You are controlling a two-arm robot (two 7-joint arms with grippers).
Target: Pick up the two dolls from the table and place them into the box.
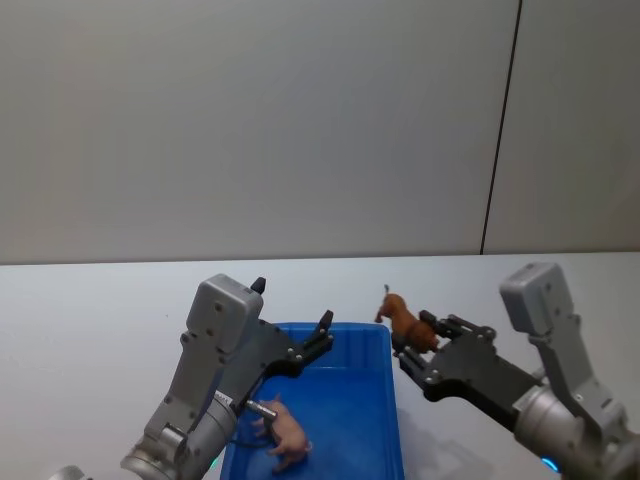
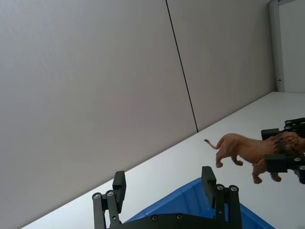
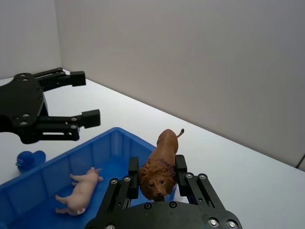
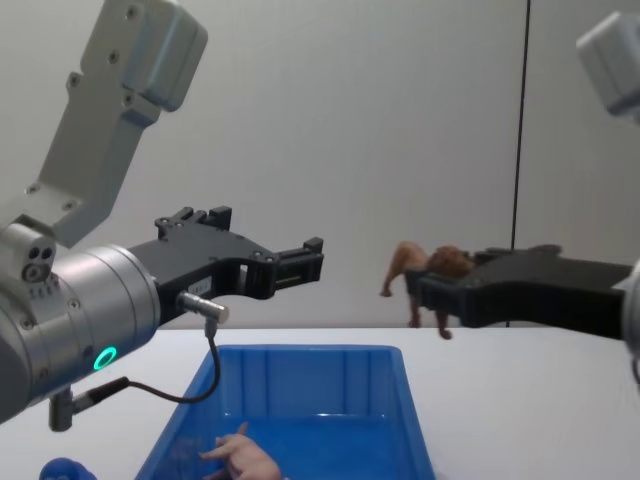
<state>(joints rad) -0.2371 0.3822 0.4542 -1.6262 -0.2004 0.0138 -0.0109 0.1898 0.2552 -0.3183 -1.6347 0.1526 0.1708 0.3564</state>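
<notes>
Jaws of the right gripper clamp the lion, the left gripper's gape wide over the box

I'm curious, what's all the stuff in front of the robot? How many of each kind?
Toy animals: 2, the lion in the right gripper, the pig in the box.
Blue box: 1.
Small blue rounded object: 1.
Total: 4.

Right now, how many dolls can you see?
2. The pig lies inside the box; the lion is held up by the right tool, near the box's right rim.
</notes>
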